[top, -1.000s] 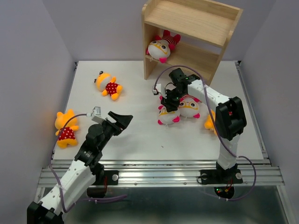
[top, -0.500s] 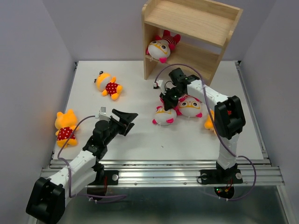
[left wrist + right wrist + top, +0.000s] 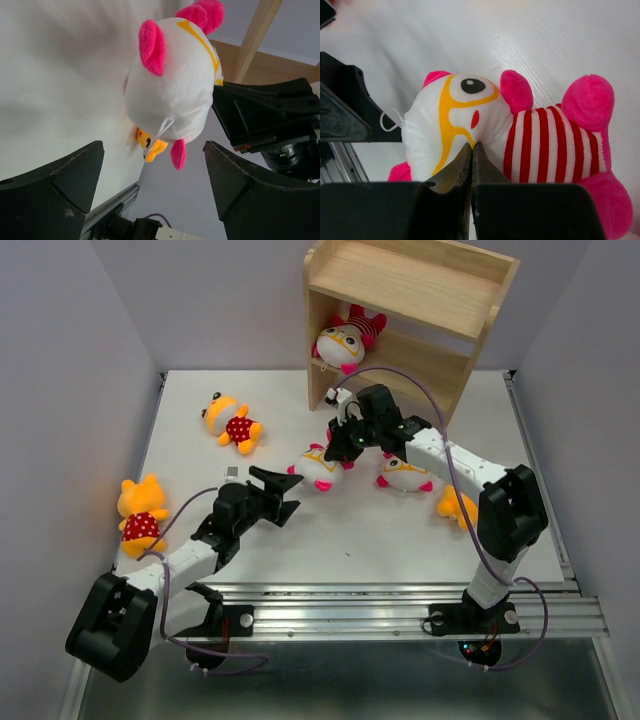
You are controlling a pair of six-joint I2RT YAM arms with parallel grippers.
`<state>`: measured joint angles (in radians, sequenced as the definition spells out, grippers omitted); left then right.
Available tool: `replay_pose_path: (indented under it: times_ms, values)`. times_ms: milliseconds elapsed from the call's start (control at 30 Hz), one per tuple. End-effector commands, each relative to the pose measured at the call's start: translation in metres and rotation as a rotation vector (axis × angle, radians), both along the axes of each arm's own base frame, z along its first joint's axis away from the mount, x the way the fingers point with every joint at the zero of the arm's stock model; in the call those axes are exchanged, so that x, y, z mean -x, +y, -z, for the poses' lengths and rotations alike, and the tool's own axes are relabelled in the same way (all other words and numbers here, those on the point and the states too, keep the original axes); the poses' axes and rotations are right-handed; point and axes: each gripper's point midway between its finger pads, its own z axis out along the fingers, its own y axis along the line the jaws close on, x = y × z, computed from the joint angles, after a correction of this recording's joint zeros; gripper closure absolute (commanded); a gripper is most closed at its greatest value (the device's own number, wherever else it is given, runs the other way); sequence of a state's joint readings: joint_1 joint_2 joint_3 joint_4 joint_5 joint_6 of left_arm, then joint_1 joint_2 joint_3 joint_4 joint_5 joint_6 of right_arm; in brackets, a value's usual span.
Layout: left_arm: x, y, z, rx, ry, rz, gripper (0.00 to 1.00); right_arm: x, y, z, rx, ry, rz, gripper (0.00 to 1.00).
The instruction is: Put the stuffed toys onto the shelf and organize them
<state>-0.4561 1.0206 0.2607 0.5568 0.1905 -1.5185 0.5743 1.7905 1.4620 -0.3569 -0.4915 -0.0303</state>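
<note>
Step in hand: 1 toy is shelved and 5 are off the shelf; the right arm appears to be moving a 2nd one, and with the left arm facing it this looks like a hand-over or a carry
Right gripper: the right gripper (image 3: pixel 471 150) has its fingers pressed together, pinching a fold of plush where the face meets the striped body
Held toy: the held striped toy (image 3: pixel 320 470) is white-faced with pink ears, in mid-table between the 2 grippers; whether it hangs clear of the table or rests on it cannot be told
Left gripper: the left gripper (image 3: pixel 290 492) has its jaws wide apart and holds nothing, aimed at the toy's head from just beside it
Shelf: the shelf (image 3: pixel 410 285) stands at the far edge; the shelved striped toy (image 3: pixel 343 342) lies at the left end of the lower tier
Other toys: the loose striped toy (image 3: pixel 405 473) lies beside the right arm; the far orange toy (image 3: pixel 232 423), the left-edge orange toy (image 3: pixel 138 512) and the half-hidden orange toy (image 3: pixel 452 504) lie on the table
Next move: probably the left jaws must close around the head before the right pinch lets go, or the right arm must swing the toy back onto the lower tier beside the 1st
</note>
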Motion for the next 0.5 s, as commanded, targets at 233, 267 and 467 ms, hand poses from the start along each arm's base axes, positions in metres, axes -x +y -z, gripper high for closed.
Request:
replay_pose_path:
  times_ms: [233, 267, 467]
  values:
    - [-0.032, -0.029, -0.040, 0.047, -0.084, 0.068, 0.11, 0.013, 0.026, -0.044, -0.168, -0.029, 0.011, 0.99]
    - [-0.033, -0.030, -0.040, 0.047, -0.084, 0.068, 0.15, 0.015, 0.026, -0.046, -0.175, -0.029, 0.001, 0.99]
    - [-0.037, -0.028, -0.039, 0.031, -0.100, 0.053, 0.61, 0.025, 0.026, -0.050, -0.187, -0.028, -0.043, 0.99]
